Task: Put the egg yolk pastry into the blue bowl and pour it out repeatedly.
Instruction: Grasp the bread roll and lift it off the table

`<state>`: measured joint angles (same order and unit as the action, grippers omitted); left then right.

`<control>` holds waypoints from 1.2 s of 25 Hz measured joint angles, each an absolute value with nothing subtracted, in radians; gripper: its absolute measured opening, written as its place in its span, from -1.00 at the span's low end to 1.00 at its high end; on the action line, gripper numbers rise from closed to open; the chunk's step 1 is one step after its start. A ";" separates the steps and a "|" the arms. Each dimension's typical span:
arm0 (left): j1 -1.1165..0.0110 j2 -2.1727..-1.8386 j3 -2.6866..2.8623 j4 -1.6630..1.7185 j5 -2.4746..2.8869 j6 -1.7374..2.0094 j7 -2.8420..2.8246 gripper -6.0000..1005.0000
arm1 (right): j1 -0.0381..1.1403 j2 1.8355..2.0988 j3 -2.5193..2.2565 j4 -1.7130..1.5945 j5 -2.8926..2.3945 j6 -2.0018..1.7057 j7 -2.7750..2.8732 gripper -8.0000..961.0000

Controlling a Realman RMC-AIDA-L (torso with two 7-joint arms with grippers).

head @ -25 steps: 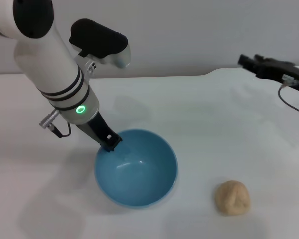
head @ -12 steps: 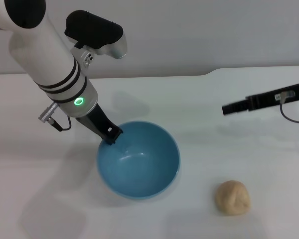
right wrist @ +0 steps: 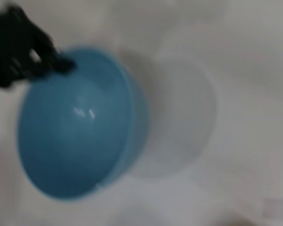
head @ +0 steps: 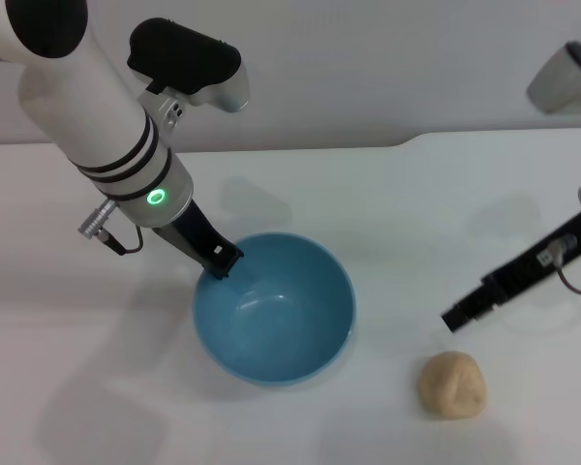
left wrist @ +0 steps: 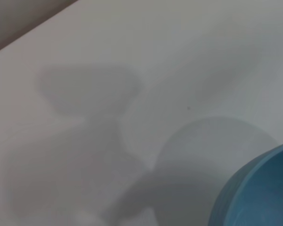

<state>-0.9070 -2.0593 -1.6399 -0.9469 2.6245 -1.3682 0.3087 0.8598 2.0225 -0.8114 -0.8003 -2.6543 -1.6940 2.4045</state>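
Note:
The blue bowl point(head: 274, 308) is held tilted above the white table, its opening facing up and right, with nothing inside. My left gripper point(head: 218, 263) is shut on its far-left rim; the right wrist view shows that gripper point(right wrist: 23, 54) as a dark shape at the edge of the bowl point(right wrist: 75, 122). A slice of the bowl's outer wall point(left wrist: 259, 193) appears in the left wrist view. The egg yolk pastry point(head: 451, 385) lies on the table to the right of the bowl, nearer the front. My right gripper point(head: 457, 316) hangs just above and beyond the pastry, apart from it.
The white table point(head: 387, 213) stretches behind the bowl to a grey wall. A cable point(head: 573, 271) loops beside the right arm. The bowl's shadow point(left wrist: 212, 141) falls on the table beside it.
My right arm has swung down from the far right to just above the pastry. The left gripper and bowl shifted slightly right and up. The pastry has not moved.

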 joint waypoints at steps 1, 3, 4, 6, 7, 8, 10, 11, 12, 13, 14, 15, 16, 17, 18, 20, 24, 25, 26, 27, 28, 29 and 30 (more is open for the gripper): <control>-0.907 -2.060 -1.640 -0.948 2.624 -1.367 0.311 -0.99 | 0.858 2.024 -0.831 -0.801 -2.666 -1.696 2.421 -0.31; -0.907 -2.061 -1.639 -0.948 2.623 -1.364 0.314 -0.99 | 0.855 2.028 -0.859 -0.802 -2.697 -1.698 2.454 -0.31; -0.907 -2.061 -1.637 -0.948 2.623 -1.360 0.314 -0.99 | 0.852 2.033 -0.871 -0.801 -2.718 -1.699 2.473 -0.31; -0.909 -2.061 -1.635 -0.948 2.623 -1.358 0.315 -0.99 | 0.850 2.037 -0.872 -0.801 -2.723 -1.698 2.476 -0.31; -0.909 -2.061 -1.635 -0.948 2.623 -1.357 0.315 -0.99 | 0.848 2.042 -0.872 -0.801 -2.726 -1.696 2.478 -0.31; -0.910 -2.061 -1.635 -0.948 2.623 -1.357 0.315 -0.99 | 0.843 2.052 -0.873 -0.801 -2.726 -1.685 2.479 -0.32; -0.910 -2.062 -1.634 -0.948 2.623 -1.357 0.315 -0.99 | 0.842 2.058 -0.875 -0.799 -2.727 -1.676 2.479 -0.32; -0.909 -2.062 -1.634 -0.948 2.623 -1.357 0.315 -0.99 | 0.841 2.062 -0.880 -0.794 -2.727 -1.664 2.480 -0.32; -0.908 -2.062 -1.633 -0.948 2.623 -1.357 0.315 -0.99 | 0.840 2.065 -0.888 -0.786 -2.727 -1.648 2.482 -0.32; -0.907 -2.062 -1.633 -0.948 2.623 -1.357 0.315 -0.99 | 0.840 2.067 -0.900 -0.774 -2.728 -1.628 2.488 -0.32; -0.907 -2.062 -1.633 -0.948 2.623 -1.357 0.315 -0.99 | 0.840 2.067 -0.912 -0.763 -2.728 -1.616 2.496 -0.32; -0.907 -2.062 -1.633 -0.948 2.623 -1.357 0.315 -0.99 | 0.840 2.067 -0.923 -0.754 -2.728 -1.602 2.504 -0.32; -0.907 -2.062 -1.633 -0.948 2.623 -1.357 0.315 -0.99 | 0.840 2.067 -0.937 -0.746 -2.728 -1.592 2.515 -0.32; -0.907 -2.062 -1.633 -0.948 2.623 -1.357 0.315 -0.99 | 0.840 2.067 -0.949 -0.742 -2.728 -1.586 2.523 -0.33; -0.907 -2.062 -1.633 -0.948 2.623 -1.357 0.315 -0.99 | 0.840 2.067 -0.957 -0.740 -2.728 -1.583 2.529 -0.33; -0.907 -2.062 -1.632 -0.948 2.623 -1.354 0.317 -0.99 | 0.840 2.068 -0.962 -0.732 -2.728 -1.575 2.533 -0.33; -0.906 -2.063 -1.632 -0.948 2.623 -1.353 0.325 -0.99 | 0.841 2.068 -0.962 -0.701 -2.725 -1.540 2.534 -0.33; -0.906 -2.063 -1.631 -0.948 2.623 -1.353 0.327 -0.99 | 0.842 2.068 -0.962 -0.689 -2.723 -1.525 2.534 -0.33; -0.905 -2.063 -1.630 -0.948 2.623 -1.353 0.327 -0.99 | 0.844 2.069 -0.963 -0.672 -2.722 -1.504 2.534 -0.34; -0.905 -2.063 -1.630 -0.948 2.623 -1.353 0.328 -0.99 | 0.847 2.069 -0.963 -0.656 -2.721 -1.486 2.535 -0.34; -0.905 -2.063 -1.629 -0.948 2.623 -1.352 0.328 -0.99 | 0.850 2.070 -0.963 -0.638 -2.720 -1.468 2.535 -0.34; -0.905 -2.063 -1.629 -0.948 2.623 -1.351 0.328 -0.99 | 0.853 2.070 -0.963 -0.628 -2.720 -1.460 2.535 -0.34; -0.905 -2.063 -1.629 -0.948 2.623 -1.351 0.328 -0.99 | 0.855 2.071 -0.963 -0.616 -2.720 -1.447 2.535 -0.34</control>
